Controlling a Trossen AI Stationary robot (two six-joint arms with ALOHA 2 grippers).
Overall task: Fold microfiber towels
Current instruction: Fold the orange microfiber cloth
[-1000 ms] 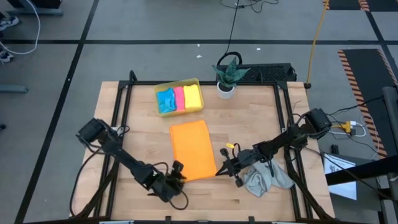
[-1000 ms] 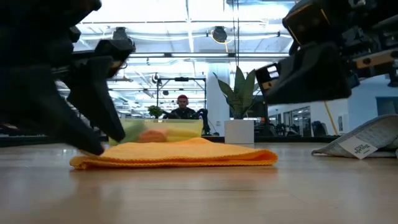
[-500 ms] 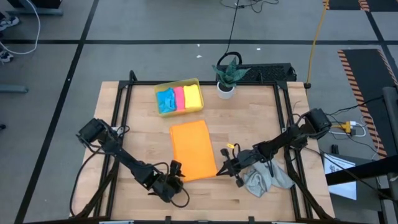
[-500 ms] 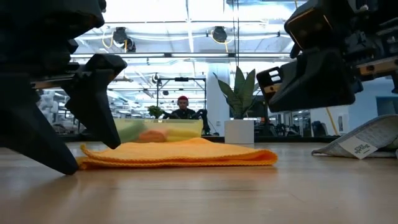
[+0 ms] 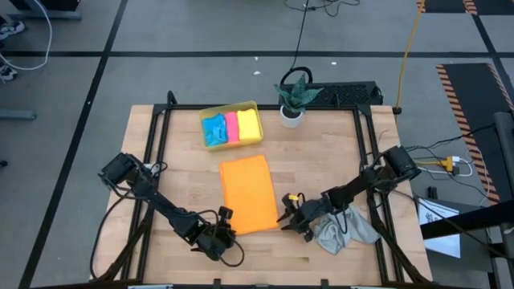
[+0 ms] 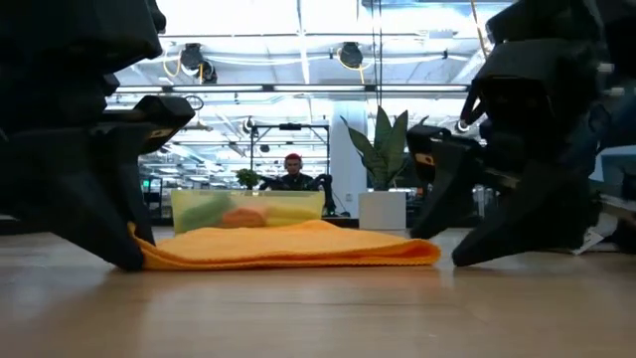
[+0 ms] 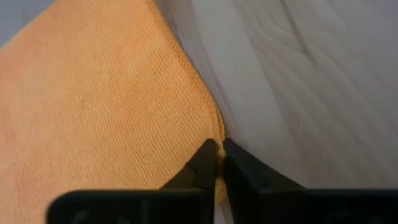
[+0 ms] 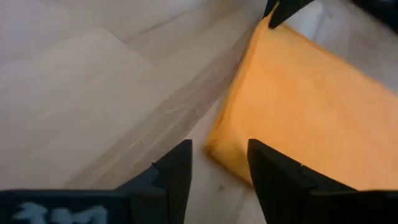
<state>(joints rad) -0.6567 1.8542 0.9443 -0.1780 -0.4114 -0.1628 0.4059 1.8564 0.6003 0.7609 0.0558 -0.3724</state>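
2 grippers flank the folded orange microfiber towel (image 5: 250, 193): left gripper (image 7: 217, 163) pinches its corner, right gripper (image 8: 219, 165) spread beside it.

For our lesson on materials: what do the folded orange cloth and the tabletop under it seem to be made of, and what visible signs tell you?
Folded orange cloth: apparently a soft microfibre textile, matte, with a fine nubbly weave and stitched edge visible in the left wrist view.

Tabletop: apparently light wood or a wood-look laminate, smooth with a slight sheen; grain lines and plank seams show. Which one cannot be told.
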